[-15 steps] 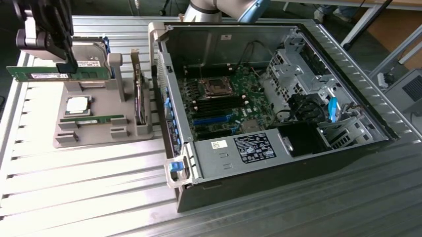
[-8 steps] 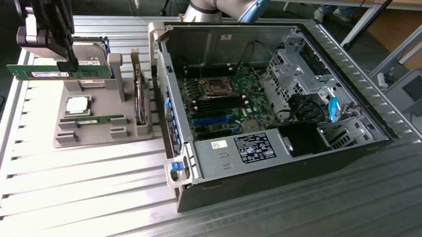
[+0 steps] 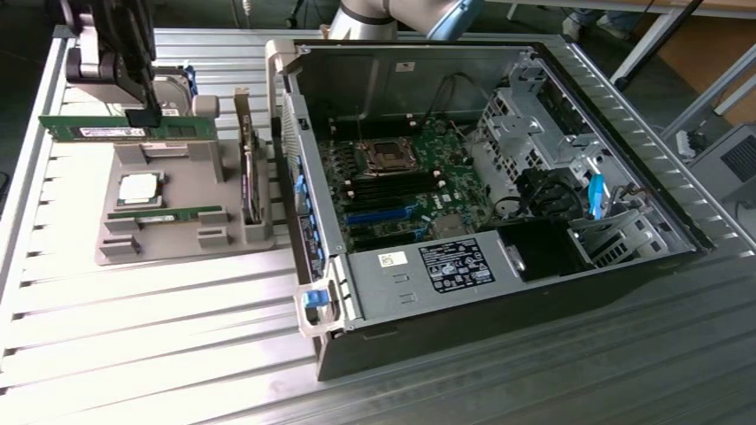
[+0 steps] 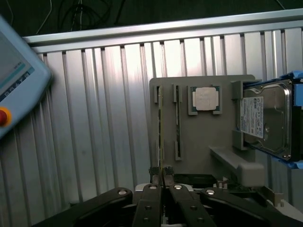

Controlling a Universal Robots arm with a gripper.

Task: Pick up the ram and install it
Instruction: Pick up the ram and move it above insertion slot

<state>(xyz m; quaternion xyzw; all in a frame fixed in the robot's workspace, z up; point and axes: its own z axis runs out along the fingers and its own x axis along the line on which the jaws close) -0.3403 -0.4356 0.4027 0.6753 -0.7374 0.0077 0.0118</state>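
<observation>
no writing can be read. labels show but are too small to make out: a white strip on the ram, a black label and a white sticker on the power supply, a white printed label on the hard drive.

I am seeing 1 silver processor lying on a grey holder, 1 hard drive sitting beside it, an open computer case standing near.
</observation>
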